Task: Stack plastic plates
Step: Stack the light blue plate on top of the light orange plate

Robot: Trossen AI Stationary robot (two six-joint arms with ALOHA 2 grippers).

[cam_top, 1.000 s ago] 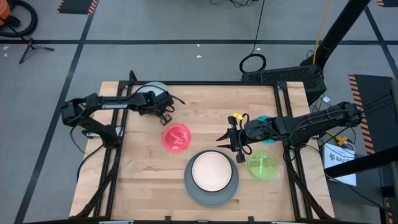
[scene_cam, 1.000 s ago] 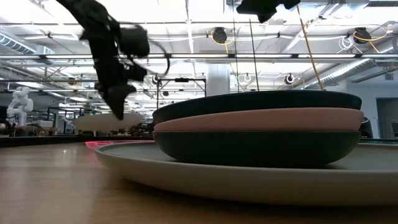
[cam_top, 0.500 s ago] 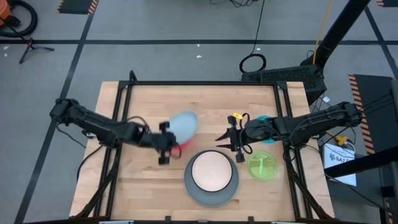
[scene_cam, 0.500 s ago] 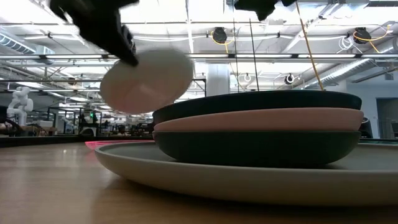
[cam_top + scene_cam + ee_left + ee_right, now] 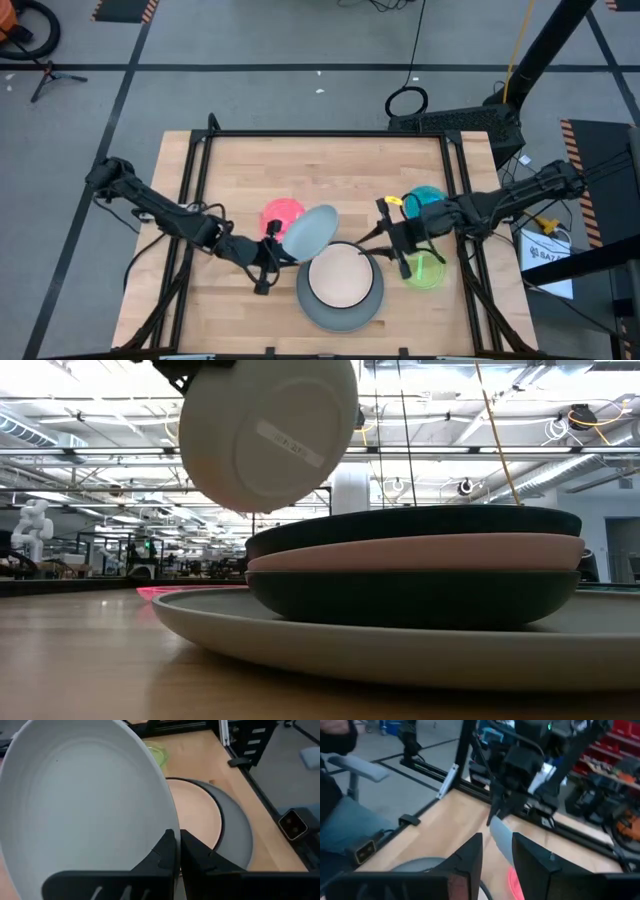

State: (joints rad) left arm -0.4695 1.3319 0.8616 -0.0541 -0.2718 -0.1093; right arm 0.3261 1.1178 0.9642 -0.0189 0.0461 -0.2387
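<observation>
Worktop: pale wooden worktop (image 5: 330, 170) with a black frame, standing on a grey floor marked with dark tape lines.
Stack: a large grey plate (image 5: 340, 305) lay at the front middle of the worktop, with a cream plate (image 5: 339, 277) uppermost on it in the high view; the low view showed three smaller plates nested on the grey one, dark, pink and dark again (image 5: 415, 565).
Left gripper: the left gripper (image 5: 268, 252) reached in from the left, just left of the stack; its jaws were pressed together on the rim of a pale blue plate (image 5: 309, 231).
Pale blue plate: held tilted above the worktop, overlapping the stack's back left edge in the high view; its underside with a small label faced the low camera (image 5: 267, 430).
Magenta plate: a translucent magenta plate (image 5: 279, 213) lay flat behind the held plate, partly covered by it.
Right gripper: the right gripper (image 5: 397, 243) hung just right of the stack, jaws spread and holding nothing.
Green plate: a green plate (image 5: 428, 270) lay on the worktop beside the right gripper.
Teal plate: a teal plate (image 5: 426, 197) lay behind the green one, partly under the right arm.
</observation>
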